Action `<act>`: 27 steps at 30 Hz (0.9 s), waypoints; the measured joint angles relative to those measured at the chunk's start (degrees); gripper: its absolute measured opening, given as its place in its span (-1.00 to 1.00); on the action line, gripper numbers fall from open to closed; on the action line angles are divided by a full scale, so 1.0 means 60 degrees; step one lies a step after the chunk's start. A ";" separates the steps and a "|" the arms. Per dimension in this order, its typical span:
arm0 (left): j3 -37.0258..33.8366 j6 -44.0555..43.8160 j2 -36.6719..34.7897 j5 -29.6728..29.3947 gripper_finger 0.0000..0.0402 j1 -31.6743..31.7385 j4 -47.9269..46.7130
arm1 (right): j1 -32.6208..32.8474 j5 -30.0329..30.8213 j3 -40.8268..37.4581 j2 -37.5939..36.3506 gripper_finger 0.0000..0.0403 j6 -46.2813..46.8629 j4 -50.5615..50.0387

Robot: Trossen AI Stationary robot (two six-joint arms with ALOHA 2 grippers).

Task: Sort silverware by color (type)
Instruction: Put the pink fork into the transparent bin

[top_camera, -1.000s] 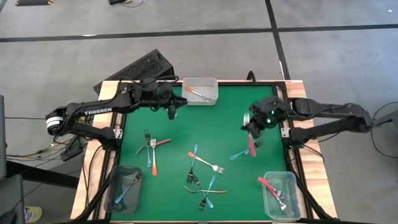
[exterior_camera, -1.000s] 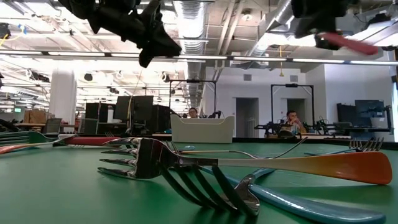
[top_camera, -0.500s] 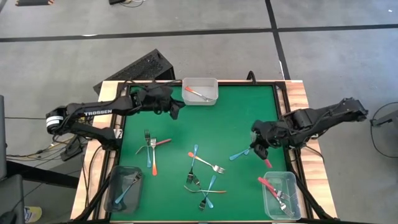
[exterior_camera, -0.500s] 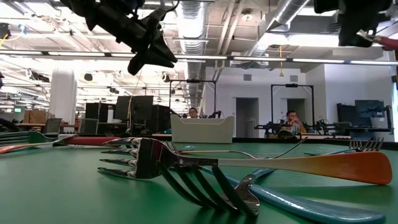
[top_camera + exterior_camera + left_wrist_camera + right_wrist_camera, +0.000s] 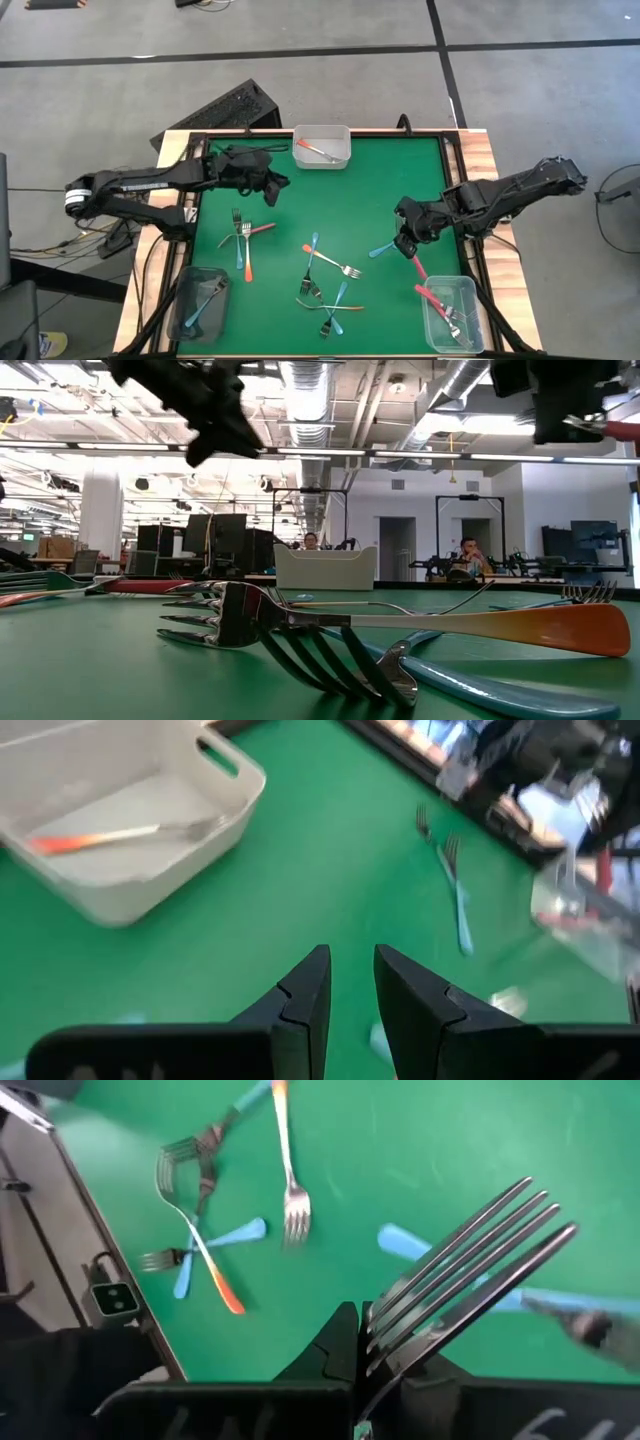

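My right gripper point(image 5: 407, 241) hovers over the table's right side, shut on a red-handled fork point(image 5: 417, 266) whose tines point(image 5: 470, 1265) fill the right wrist view. A light blue fork point(image 5: 384, 247) lies just beside it. My left gripper point(image 5: 270, 187) hangs over the far-left part of the mat, narrowly open point(image 5: 352, 960) and holding nothing. More forks lie flat on the mat: a crossed group point(image 5: 242, 240) on the left and a scattered group point(image 5: 328, 280) in the middle. My right gripper pinches the red-handled fork between its two fingers at the neck just behind the tines point(image 5: 385, 1342). The tines stick out past the fingertips. The red handle point(image 5: 419, 268) trails toward the near-right bin. The fork is lifted clear of the mat.
Three bins stand at the mat's edges: far middle point(image 5: 340, 160) with an orange fork, near left point(image 5: 186, 300) with blue forks, near right point(image 5: 468, 290) with red forks. A raised black frame point(image 5: 455, 170) rims the green mat. A black box lies beyond the far-left corner.
My right gripper has carried the red fork from mid-right toward the table's near edge, closer to the near-right bin, and has turned on the way so the handle now trails toward that bin. My left gripper has drawn back slightly from the far bin toward the left.
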 joint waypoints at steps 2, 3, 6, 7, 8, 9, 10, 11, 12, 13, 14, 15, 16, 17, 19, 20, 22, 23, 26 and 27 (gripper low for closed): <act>0.0000 0.0165 -0.0591 -0.0044 -0.66 -0.0084 -0.0804 | 0.0287 -0.0006 0.0000 -0.0018 -0.90 0.0695 -0.0073; 0.0000 0.0232 -0.0908 -0.0190 -0.66 -0.0176 -0.1174 | 0.0450 -0.0006 0.0000 -0.0021 -0.90 0.1004 -0.0146; 0.0000 0.0279 -0.1858 -0.0808 -0.66 -0.0611 -0.2471 | 0.0978 -0.0020 0.0000 -0.0025 -0.90 0.2116 -0.0351; 0.0000 0.0269 -0.2140 -0.1047 -0.66 -0.0787 -0.2867 | 0.1163 -0.0016 0.0000 -0.0031 -0.90 0.2483 -0.0406; -0.0035 0.0228 -0.2422 -0.1290 -0.66 -0.0959 -0.3220 | 0.1376 -0.0007 0.0000 -0.0028 -0.90 0.2843 -0.0462; -0.0121 0.0137 -0.2697 -0.1503 -0.66 -0.1126 -0.3414 | 0.1611 0.0028 0.0000 -0.0019 -0.90 0.3233 -0.0487; -0.0241 0.0030 -0.2978 -0.1680 -0.66 -0.1289 -0.3529 | 0.1847 0.0112 0.0000 -0.0008 -0.90 0.3599 -0.0486; -0.0369 -0.0141 -0.3225 -0.1806 -0.66 -0.1435 -0.3661 | 0.2082 0.0265 0.0000 0.0019 -0.90 0.3960 -0.0491; -0.0518 -0.0326 -0.3440 -0.1918 -0.66 -0.1569 -0.3741 | 0.2321 0.0439 0.0004 0.0103 -0.90 0.4301 -0.0489; -0.0674 -0.0526 -0.3641 -0.1972 -0.66 -0.1701 -0.3763 | 0.2533 0.0544 0.0004 0.0165 -0.90 0.4624 -0.0498; -0.0863 -0.0719 -0.3831 -0.1988 -0.66 -0.1816 -0.3737 | 0.2790 0.0599 0.0004 0.0245 -0.90 0.5003 -0.0565; -0.1045 -0.0902 -0.3979 -0.1989 -0.66 -0.1925 -0.3751 | 0.3034 0.0616 0.0004 0.0325 -0.90 0.5384 -0.0620; -0.1219 -0.1071 -0.4112 -0.1993 -0.66 -0.2034 -0.3772 | 0.3245 0.0641 0.0004 0.0408 -0.90 0.5687 -0.0619; -0.1408 -0.1216 -0.4246 -0.1989 -0.66 -0.2140 -0.3769 | 0.3434 0.0644 0.0004 0.0520 -0.90 0.5984 -0.0575; -0.1782 -0.1573 -0.4419 -0.1989 -0.66 -0.2363 -0.3781 | 0.3854 0.0608 0.0003 0.0812 -0.90 0.6512 -0.0576; -0.1948 -0.1735 -0.4475 -0.1993 -0.66 -0.2460 -0.3776 | 0.4032 0.0571 0.0000 0.0946 -0.90 0.6780 -0.0580; -0.2273 -0.2042 -0.4532 -0.1989 -0.66 -0.2660 -0.3749 | 0.4321 0.0372 0.0000 0.1180 -0.90 0.7295 -0.0547; -0.2422 -0.2185 -0.4554 -0.1985 -0.66 -0.2748 -0.3744 | 0.4452 0.0288 0.0000 0.1295 -0.90 0.7527 -0.0519; -0.2700 -0.2481 -0.4551 -0.1985 -0.66 -0.3033 -0.3736 | 0.4785 0.0198 0.0000 0.1619 -0.90 0.8159 -0.0325; -0.2763 -0.2529 -0.4551 -0.1985 -0.66 -0.3120 -0.3725 | 0.4842 0.0198 0.0000 0.1711 -0.90 0.8309 -0.0194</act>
